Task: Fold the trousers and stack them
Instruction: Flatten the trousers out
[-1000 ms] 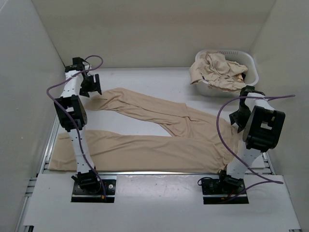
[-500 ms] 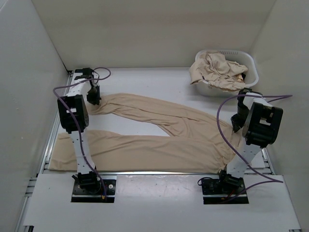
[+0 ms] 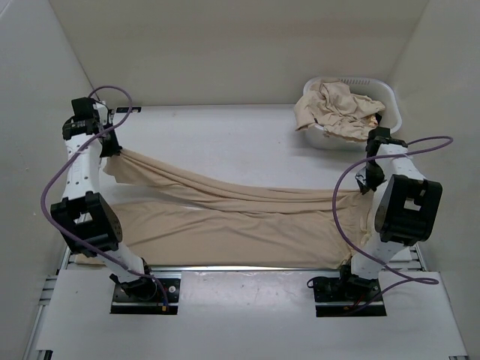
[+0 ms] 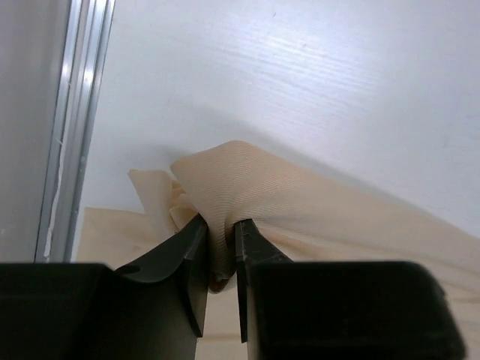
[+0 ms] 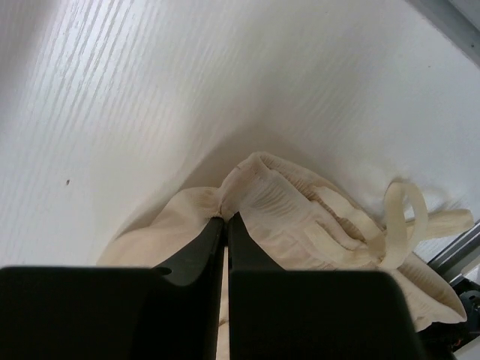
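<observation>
Trousers (image 3: pixel 225 221) that lay splayed on the table (image 3: pixel 247 135) a second ago now hang stretched between the arms, with the left gripper (image 4: pixel 222 251) pinched shut on the far leg's cuff (image 4: pixel 232 172) and the right gripper (image 5: pixel 226 229) clamped on the waistband (image 5: pixel 300 202) — so the leg-onto-leg fold looks underway.

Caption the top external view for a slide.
Left hand and right hand each pinch the trousers, their far edge stretched between them; basket at far right.
</observation>
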Action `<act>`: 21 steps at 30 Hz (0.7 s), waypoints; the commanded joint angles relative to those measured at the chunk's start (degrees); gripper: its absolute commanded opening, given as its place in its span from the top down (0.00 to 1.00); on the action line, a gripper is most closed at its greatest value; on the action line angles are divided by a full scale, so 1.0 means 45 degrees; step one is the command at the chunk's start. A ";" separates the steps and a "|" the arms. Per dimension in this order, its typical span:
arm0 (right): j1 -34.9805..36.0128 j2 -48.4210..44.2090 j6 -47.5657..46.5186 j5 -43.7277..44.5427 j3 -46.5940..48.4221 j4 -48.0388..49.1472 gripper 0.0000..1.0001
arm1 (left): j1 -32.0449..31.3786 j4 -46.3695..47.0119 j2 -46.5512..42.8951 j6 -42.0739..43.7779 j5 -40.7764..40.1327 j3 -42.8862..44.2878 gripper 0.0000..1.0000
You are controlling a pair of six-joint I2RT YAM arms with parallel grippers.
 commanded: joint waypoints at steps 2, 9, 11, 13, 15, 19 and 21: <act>0.0175 -0.0243 -0.0547 0.0008 0.0454 0.0125 1.00 | -0.0100 -0.0354 -0.0129 0.0007 0.0159 -0.0008 0.70; 0.0175 -0.0749 -0.0820 0.0008 0.0590 0.0008 1.00 | -0.0100 -0.0355 0.1489 0.0007 -0.0797 -0.0343 0.43; 0.0175 -0.0750 -0.0938 0.0008 0.0727 -0.0108 1.00 | 0.0250 -0.0531 0.2076 0.0007 -0.0489 0.0476 0.38; 0.0175 -0.0750 -0.0938 0.0339 0.0863 -0.0245 1.00 | 0.0659 -0.0668 0.2349 0.0007 0.0445 0.1140 0.36; 0.0175 -0.0750 -0.1055 0.0456 0.0980 -0.0383 1.00 | 0.0779 -0.0668 0.2486 0.0007 0.0802 0.1844 0.34; 0.0175 -0.0887 -0.1172 0.0575 0.0611 -0.0246 1.00 | 0.0897 -0.0668 0.3403 0.0007 0.0337 0.2216 0.32; 0.0175 -0.0887 -0.1172 0.0575 0.0376 -0.0109 1.00 | 0.0897 -0.0785 0.4457 0.0007 -0.0968 0.2567 0.31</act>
